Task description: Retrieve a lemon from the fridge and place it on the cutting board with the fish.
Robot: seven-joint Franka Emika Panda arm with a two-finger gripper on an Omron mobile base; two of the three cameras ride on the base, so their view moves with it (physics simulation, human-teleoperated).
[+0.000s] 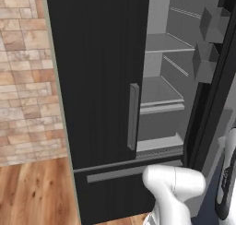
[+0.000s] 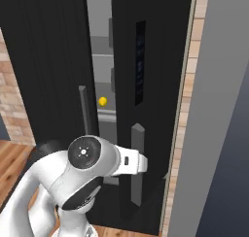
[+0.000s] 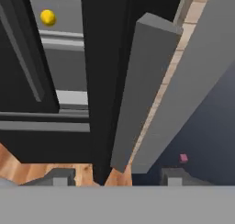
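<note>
1. Fingers (image 3: 64, 177) of the gripper (image 3: 117, 178) rose as two small grey tips at the bottom of the hand view, spread well apart, with nothing between them.
2. Just beyond those tips hung the lower end of a long grey bar handle (image 3: 140, 87); it lay in line with the gap between them but was not clamped by either one.
3. That handle (image 2: 136, 163) belonged to the right-hand door (image 2: 151, 85) of the black fridge (image 1: 97, 76), and this door stood swung partly open.
4. From the right base view, the white arm (image 2: 92, 163) reached forward so that its hand sat right at the handle.
5. Between the two doors a narrow opening showed the grey inside of the fridge.
6. On a grey shelf (image 2: 108, 111) in that opening sat the lemon (image 2: 102, 101), small, round and bright yellow.
7. From the hand view, the lemon (image 3: 47, 17) showed at the upper left, on the shelf and well apart from the fingers.
8. From the left base view, the left-hand door was closed, with its own grey handle (image 1: 133, 115) upright, and several grey shelves (image 1: 161, 92) were visible past its edge.
9. Below the doors ran the lower drawer (image 1: 120, 192) with a horizontal grey bar.
10. Tan brick wall (image 1: 25, 81) and wooden floor (image 1: 34, 194) lay to the left of the fridge.
</note>
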